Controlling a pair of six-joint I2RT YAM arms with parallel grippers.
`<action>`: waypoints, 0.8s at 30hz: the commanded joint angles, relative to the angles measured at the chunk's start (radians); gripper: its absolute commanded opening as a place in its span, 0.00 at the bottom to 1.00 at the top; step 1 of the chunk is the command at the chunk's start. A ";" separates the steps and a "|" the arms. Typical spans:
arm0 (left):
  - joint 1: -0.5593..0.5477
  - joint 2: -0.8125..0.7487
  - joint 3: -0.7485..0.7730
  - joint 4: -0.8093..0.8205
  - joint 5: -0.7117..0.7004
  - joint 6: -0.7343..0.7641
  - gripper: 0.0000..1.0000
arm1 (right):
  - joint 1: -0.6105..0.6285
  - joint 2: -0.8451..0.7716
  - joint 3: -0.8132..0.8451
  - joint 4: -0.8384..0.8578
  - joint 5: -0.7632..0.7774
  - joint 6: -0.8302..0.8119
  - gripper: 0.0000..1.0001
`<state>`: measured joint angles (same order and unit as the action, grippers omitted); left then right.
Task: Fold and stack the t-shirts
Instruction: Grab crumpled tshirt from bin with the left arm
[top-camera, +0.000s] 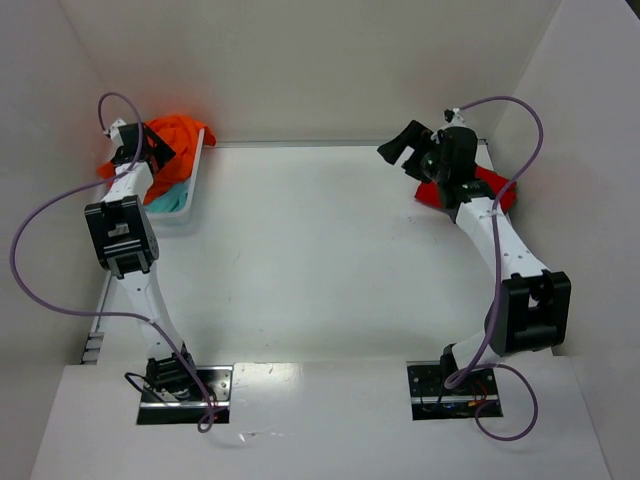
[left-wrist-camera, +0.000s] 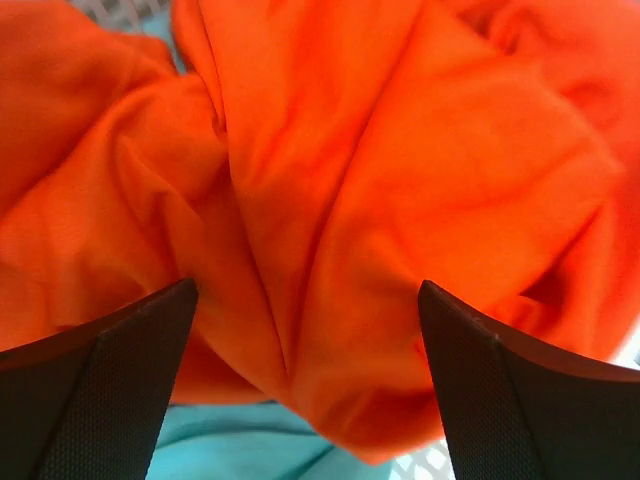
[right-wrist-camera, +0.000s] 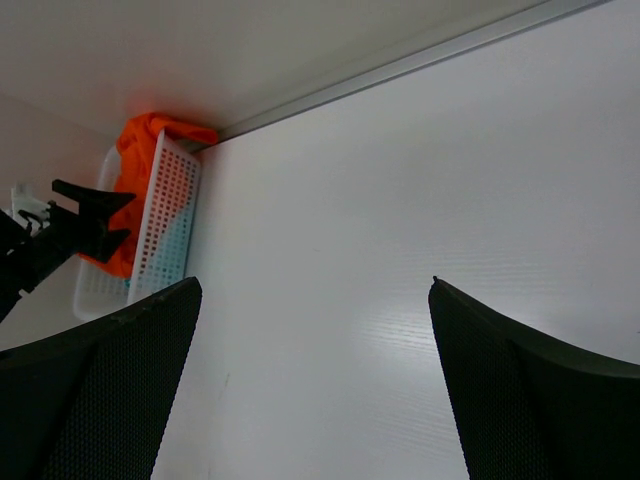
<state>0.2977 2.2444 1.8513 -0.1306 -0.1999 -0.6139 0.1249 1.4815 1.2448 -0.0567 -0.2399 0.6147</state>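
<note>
Left end effector (left-wrist-camera: 305, 290): fingers spread wide, nothing gripped, poised over the orange t-shirt (left-wrist-camera: 380, 200).
Orange t-shirt: crumpled in the white basket (top-camera: 197, 172), far left, over teal cloth (left-wrist-camera: 230, 440).
Right end effector (top-camera: 404, 150): fingers parted, nothing held.
Red t-shirt (top-camera: 492, 188): laid on the worktop (top-camera: 320, 260), far right.

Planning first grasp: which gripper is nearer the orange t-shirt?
Left. The left gripper hangs right over the orange t-shirt, jaws open; the right gripper is far off, by the red t-shirt.
</note>
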 joint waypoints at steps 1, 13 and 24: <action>0.000 0.043 0.053 0.058 0.025 -0.035 0.98 | 0.005 0.007 0.050 0.032 0.027 -0.026 1.00; 0.000 -0.025 -0.009 0.051 0.035 -0.024 0.18 | 0.005 0.010 0.059 0.041 0.021 -0.021 1.00; -0.129 -0.355 0.079 -0.137 0.254 0.100 0.00 | 0.106 -0.069 0.137 0.031 -0.113 -0.007 1.00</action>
<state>0.2627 2.0780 1.8238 -0.2087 -0.0661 -0.5949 0.1595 1.4772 1.2683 -0.0662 -0.2692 0.6121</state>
